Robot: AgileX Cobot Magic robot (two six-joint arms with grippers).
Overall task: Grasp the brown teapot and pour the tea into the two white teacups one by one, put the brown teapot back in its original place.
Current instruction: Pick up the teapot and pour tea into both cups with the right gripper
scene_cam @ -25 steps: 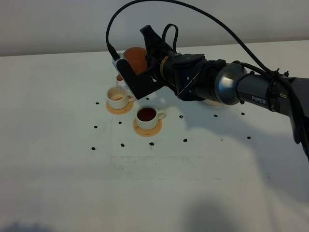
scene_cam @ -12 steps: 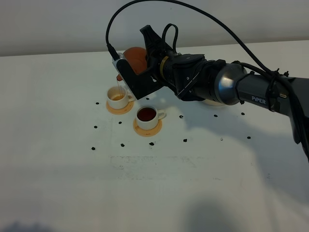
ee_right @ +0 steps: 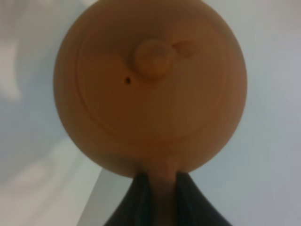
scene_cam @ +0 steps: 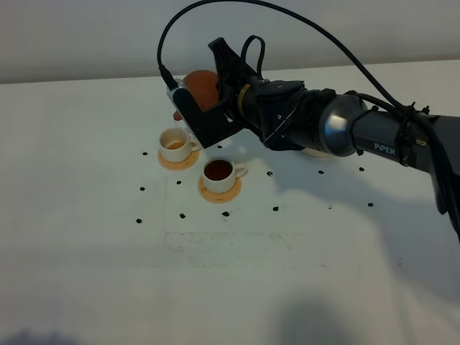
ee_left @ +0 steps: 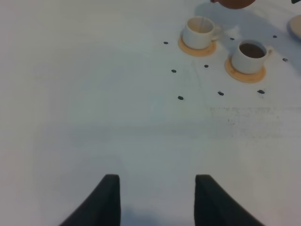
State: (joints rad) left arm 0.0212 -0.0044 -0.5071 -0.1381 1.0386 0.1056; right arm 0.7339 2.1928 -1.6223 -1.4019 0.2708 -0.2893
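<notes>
Our right hand [ee_right: 159, 190] grips the teapot [scene_cam: 203, 88] by its handle, with the spout tipped above the cup [scene_cam: 175, 144] nearer the tabletop's [scene_cam: 86, 273] far edge.

Reddish-brown teapot [scene_cam: 202, 86], white teacups [scene_cam: 174, 145] on orange-tan coasters [scene_cam: 210, 195], black-dotted white table [scene_cam: 287, 273].

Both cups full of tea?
No. The front cup is dark with tea, but the back cup by the teapot looks pale inside.

Teapot [scene_cam: 203, 85] mostly behind arm [scene_cam: 287, 118]; saucer [ee_left: 297, 27] edge-cropped.
</notes>
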